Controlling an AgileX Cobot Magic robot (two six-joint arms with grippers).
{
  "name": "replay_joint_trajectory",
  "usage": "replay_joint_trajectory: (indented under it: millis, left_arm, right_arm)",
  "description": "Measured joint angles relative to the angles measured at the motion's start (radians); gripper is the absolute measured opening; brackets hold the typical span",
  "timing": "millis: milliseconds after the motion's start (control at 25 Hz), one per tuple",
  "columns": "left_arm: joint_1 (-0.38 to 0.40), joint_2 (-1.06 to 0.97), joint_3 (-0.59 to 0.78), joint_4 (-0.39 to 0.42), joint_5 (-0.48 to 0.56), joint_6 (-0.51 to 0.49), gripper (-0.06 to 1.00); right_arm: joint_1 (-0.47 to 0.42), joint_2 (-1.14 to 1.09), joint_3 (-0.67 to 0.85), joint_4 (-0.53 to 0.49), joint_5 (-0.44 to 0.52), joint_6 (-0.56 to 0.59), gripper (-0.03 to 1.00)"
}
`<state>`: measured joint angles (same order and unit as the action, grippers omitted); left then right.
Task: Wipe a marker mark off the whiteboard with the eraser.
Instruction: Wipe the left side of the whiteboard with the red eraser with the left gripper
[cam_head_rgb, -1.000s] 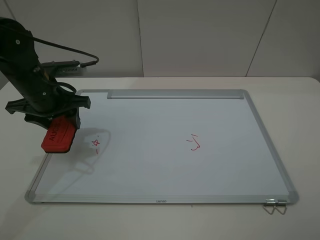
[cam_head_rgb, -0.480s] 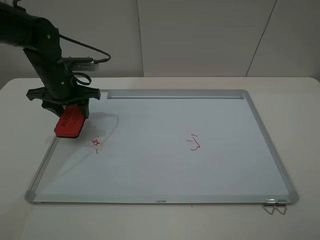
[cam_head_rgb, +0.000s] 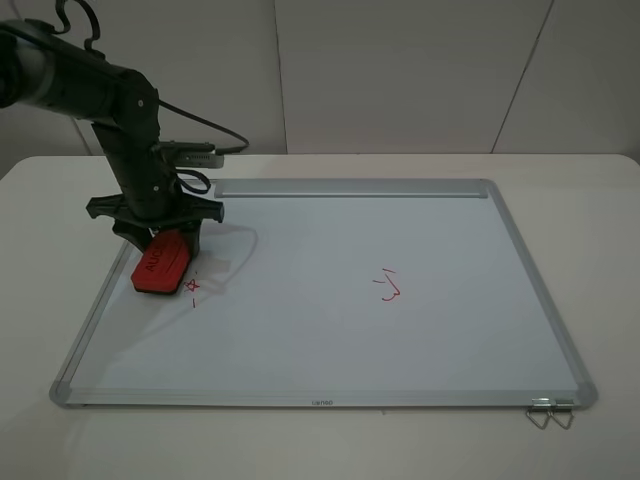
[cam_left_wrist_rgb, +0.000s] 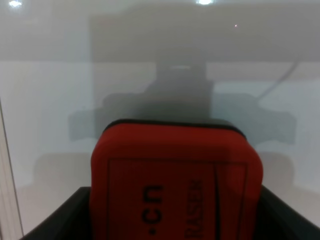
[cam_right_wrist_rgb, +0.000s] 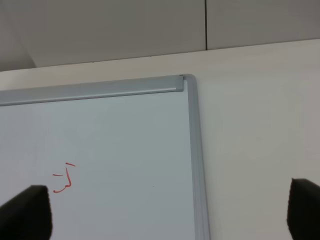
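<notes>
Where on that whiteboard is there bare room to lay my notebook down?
The whiteboard is bare between the star mark and the hook squiggle, and from that squiggle to the right frame. The table right of the board is free too. Crowded: the left edge, where the tool holds the eraser beside the star mark.

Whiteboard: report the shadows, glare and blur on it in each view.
Exterior high: even light, a soft grey shadow on the whiteboard right of the eraser, beside the marker mark. Left wrist: eraser close up, a dim silhouette beyond it, two lamp glints. Right wrist: board sharp, right fingers dark and blurred.
</notes>
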<state>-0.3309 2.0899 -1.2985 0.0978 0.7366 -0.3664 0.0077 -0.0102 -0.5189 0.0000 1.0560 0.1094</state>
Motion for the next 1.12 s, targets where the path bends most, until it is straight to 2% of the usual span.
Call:
replay_joint_trajectory:
  millis: [640,1120]
  left_arm:
    - [-0.025,0.015,0.031,-0.009,-0.102,-0.009,0.59]
    - [-0.025,0.014,0.036,-0.012,-0.112,-0.009,0.59]
  right_arm:
    - [0.000,0.000,0.000,0.000,0.000,0.000,0.83]
    - [0.000,0.000,0.000,0.000,0.000,0.000,0.83]
